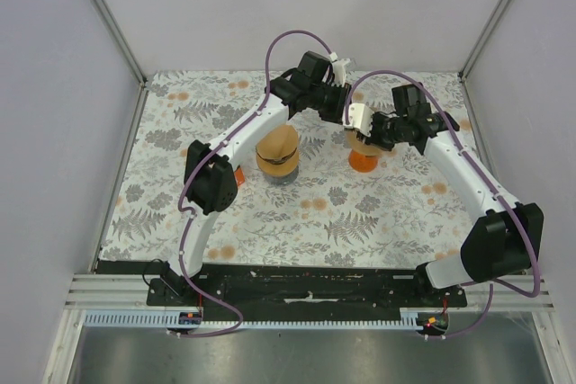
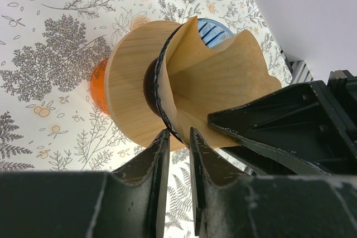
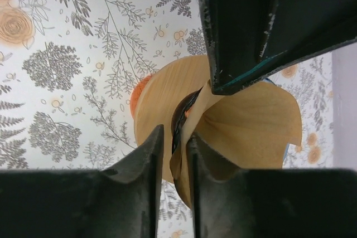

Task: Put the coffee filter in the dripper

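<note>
The coffee filter [image 2: 223, 76] lies mid-frame, its tip inside the dripper [image 2: 131, 82] and its mouth flaring toward the right. My left hand [image 2: 178, 135] is slightly open around its lower edge at the rim. My right hand [image 3: 174, 137], equally near, is slightly open around another fold.

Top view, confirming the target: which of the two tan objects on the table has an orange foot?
The right-hand one, the dripper; the other tan object, left of it, sits on a dark base.
</note>
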